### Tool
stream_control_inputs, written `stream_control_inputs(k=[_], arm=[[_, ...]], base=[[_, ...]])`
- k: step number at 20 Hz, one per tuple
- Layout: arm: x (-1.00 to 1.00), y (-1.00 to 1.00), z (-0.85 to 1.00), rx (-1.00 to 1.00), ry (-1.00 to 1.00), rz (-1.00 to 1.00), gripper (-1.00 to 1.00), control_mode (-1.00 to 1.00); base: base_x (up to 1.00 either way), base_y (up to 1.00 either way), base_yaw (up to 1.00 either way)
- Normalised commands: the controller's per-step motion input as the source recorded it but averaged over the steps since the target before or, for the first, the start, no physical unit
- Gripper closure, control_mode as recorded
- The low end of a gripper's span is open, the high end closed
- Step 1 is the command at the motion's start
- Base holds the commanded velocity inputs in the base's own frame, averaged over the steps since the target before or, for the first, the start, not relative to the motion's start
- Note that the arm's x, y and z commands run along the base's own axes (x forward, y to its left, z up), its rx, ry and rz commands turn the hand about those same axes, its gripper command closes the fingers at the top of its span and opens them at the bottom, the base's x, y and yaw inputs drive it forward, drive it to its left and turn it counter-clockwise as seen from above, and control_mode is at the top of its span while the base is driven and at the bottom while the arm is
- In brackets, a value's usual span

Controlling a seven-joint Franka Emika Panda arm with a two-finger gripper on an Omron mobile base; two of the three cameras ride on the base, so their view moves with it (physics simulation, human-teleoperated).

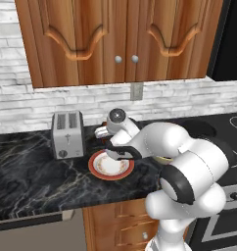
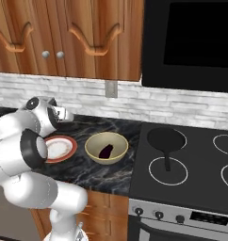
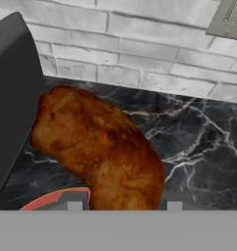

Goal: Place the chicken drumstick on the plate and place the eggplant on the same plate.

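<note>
Chrome-sided, the toaster [image 1: 68, 134] stood at the left of the dark marble counter [image 1: 27, 171] in our left base view, and just to its right lay the plate [image 1: 110, 167], its red-orange rim bare on the near side. Over the plate's far edge we found the arm's wrist and hand, though the gripper [image 1: 109, 153] itself was mostly masked by the white forearm there. Further right, in the right base view, the tan bowl [image 2: 106, 147] sat beside the plate with the eggplant [image 2: 106, 151] lying inside it, and the black frying pan [image 2: 166, 139] rested on the stove beyond.

We judged the first step to be in hand: carrying the chicken drumstick [image 3: 101, 147] to the plate. In the hand view it filled the space just ahead of the finger tips, lifted clear of the counter, with a sliver of red rim at the lower left. The next move, we thought, called for lowering it over the plate's centre and letting go, then fetching the eggplant from the bowl.

The gripper appeared pinched on the drumstick, jaws parted only by the meat's thickness.
</note>
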Motion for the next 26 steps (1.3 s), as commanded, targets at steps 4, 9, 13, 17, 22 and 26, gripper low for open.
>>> stream_control_inputs(k=[4,9,13,17,22,26], arm=[[0.00,0.00,0.02,0.00,0.08,0.00,1.00,-1.00],[-0.24,-0.04,0.07,0.03,0.40,0.01,1.00,-1.00],[0.00,0.03,0.00,0.00,0.27,0.00,1.00,-1.00],[0.00,0.01,-0.04,0.00,0.07,0.00,1.00,-1.00],[-0.15,0.00,-0.24,0.01,0.09,0.00,1.00,-1.00],[-0.14,0.07,-0.30,0.01,0.02,0.00,1.00,-1.00]], base=[[0.12,-0.01,0.00],[0.00,0.00,0.00],[0.00,0.00,0.00],[0.00,0.00,0.00],[0.00,0.00,0.00],[0.00,0.00,0.00]])
